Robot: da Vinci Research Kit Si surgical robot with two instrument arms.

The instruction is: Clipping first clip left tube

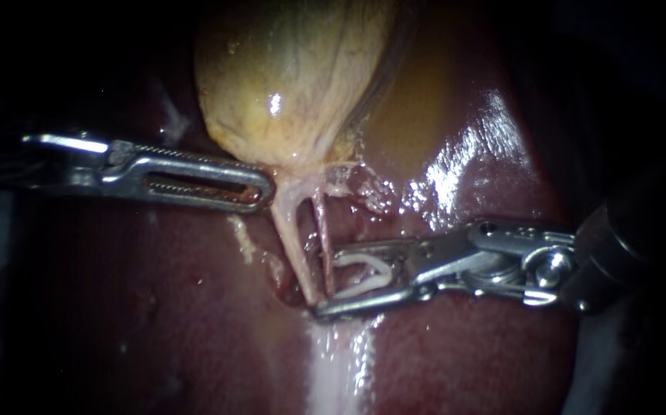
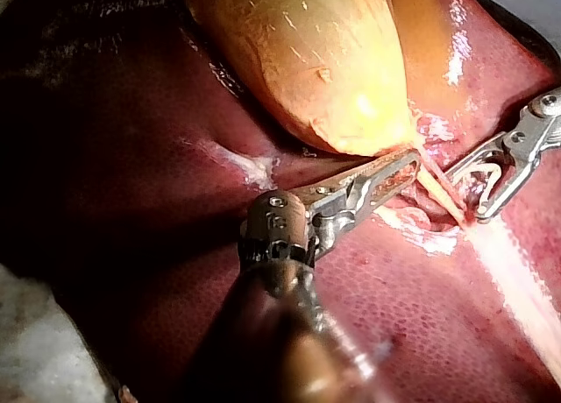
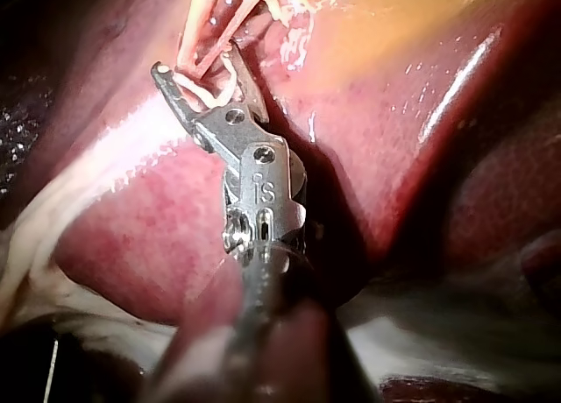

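Note:
The yellow gallbladder (image 1: 294, 77) lies on the dark red liver (image 1: 487, 346). From its neck two thin pale tubes run down: the left tube (image 1: 293, 242) and, close beside it, the right tube (image 1: 324, 234). My left instrument (image 1: 266, 189) reaches the neck from the left, its slotted jaws shut on the neck tissue; it also shows in the left wrist view (image 2: 408, 163). My right instrument (image 1: 326, 281) holds a white open clip (image 1: 364, 277) between its spread jaws. The jaw tips stand at the lower end of both tubes (image 3: 206, 44), the lower jaw just past the left tube.
A pale glistening band (image 1: 337, 369) runs down the liver below the tubes. Frayed whitish tissue (image 1: 364, 188) lies right of the gallbladder neck. Wet highlights mark the liver's right side (image 1: 464, 161).

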